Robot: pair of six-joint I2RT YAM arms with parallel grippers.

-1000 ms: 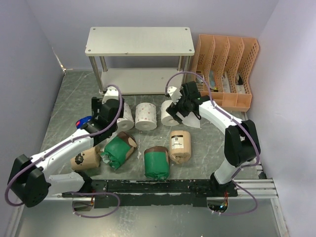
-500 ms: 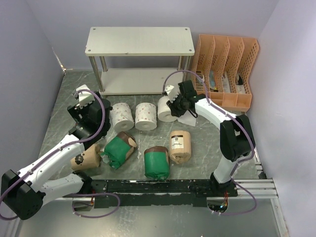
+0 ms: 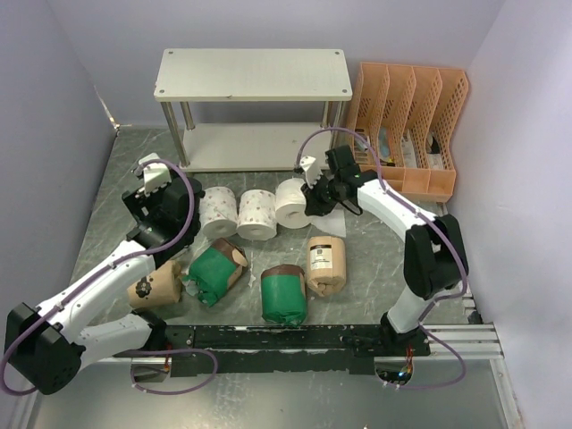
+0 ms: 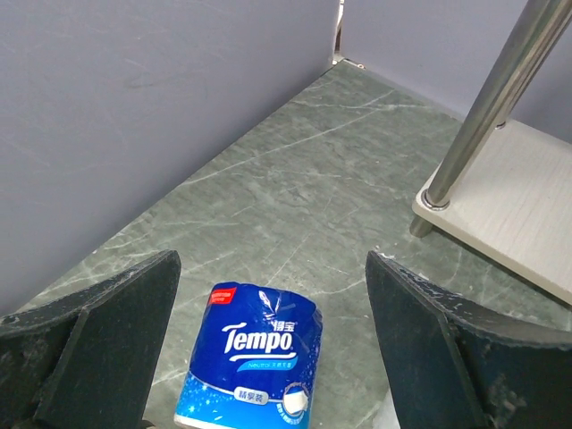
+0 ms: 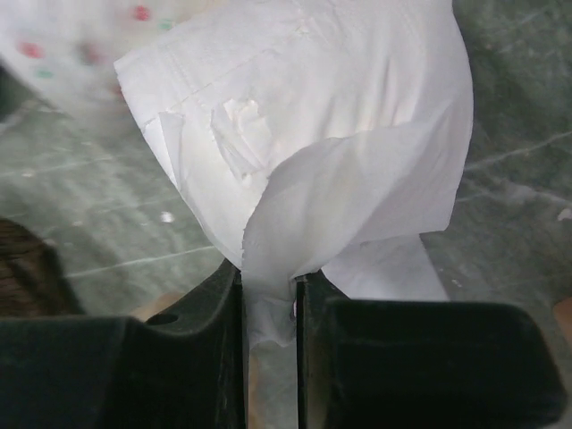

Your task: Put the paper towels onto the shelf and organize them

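Note:
My right gripper point(image 3: 312, 198) point(image 5: 268, 279) is shut on a loose fold of the plain white paper towel roll point(image 3: 291, 200) point(image 5: 304, 134), which fills the right wrist view. Two pink-dotted white rolls point(image 3: 219, 212) point(image 3: 256, 214) lie to its left. Two green rolls point(image 3: 214, 271) point(image 3: 283, 295) and two tan rolls point(image 3: 326, 262) point(image 3: 154, 288) lie nearer the arm bases. My left gripper point(image 3: 154, 181) point(image 4: 268, 268) hangs open above a blue Tempo roll point(image 4: 250, 357), with nothing between its fingers. The shelf point(image 3: 253, 73) stands at the back; its lower board point(image 4: 509, 206) shows in the left wrist view.
An orange slotted file organizer point(image 3: 411, 116) stands right of the shelf. Purple-grey walls close in on the left, back and right. A silver shelf post point(image 4: 487, 98) rises close to my left gripper's right side.
My right gripper has shut on the white roll's loose paper, and the roll has shifted a little left. My left arm has swung left, away from the dotted rolls.

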